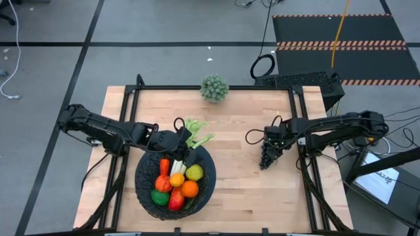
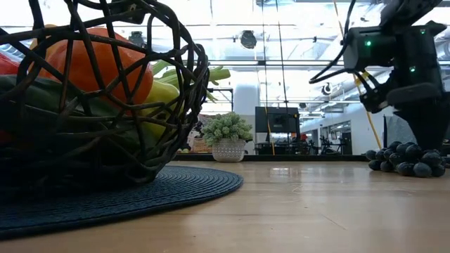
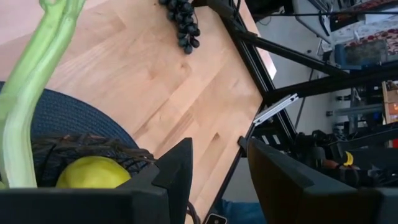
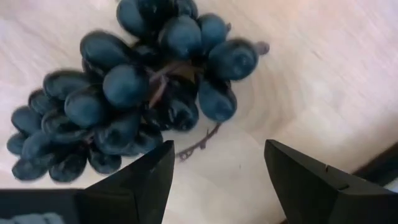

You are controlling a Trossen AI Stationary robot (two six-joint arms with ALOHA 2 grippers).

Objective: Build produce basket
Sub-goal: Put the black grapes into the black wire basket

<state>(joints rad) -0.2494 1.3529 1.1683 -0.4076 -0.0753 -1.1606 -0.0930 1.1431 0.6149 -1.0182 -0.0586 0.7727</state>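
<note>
The black woven basket (image 1: 141, 190) stands near the table's front on a dark round mat (image 3: 68, 118). It holds a carrot (image 1: 164, 167), an orange (image 1: 190, 189), a yellow-green fruit (image 3: 93, 173), and red and green pieces. A pale green celery stalk (image 3: 25, 112) sticks out over the basket's far rim. My left gripper (image 3: 217, 149) hovers open at that rim, beside the celery, with nothing between its fingers. The purple grapes (image 4: 137, 93) lie on the bare wood at the right. My right gripper (image 4: 219, 149) points down just above them, open, its fingers beside the bunch's stem end.
A spiky grey-green ball plant (image 1: 214, 87) in a small pot stands at the table's far edge, middle. The black frame rails (image 1: 298, 131) run along the table's sides. Bare wood lies between the basket and the grapes.
</note>
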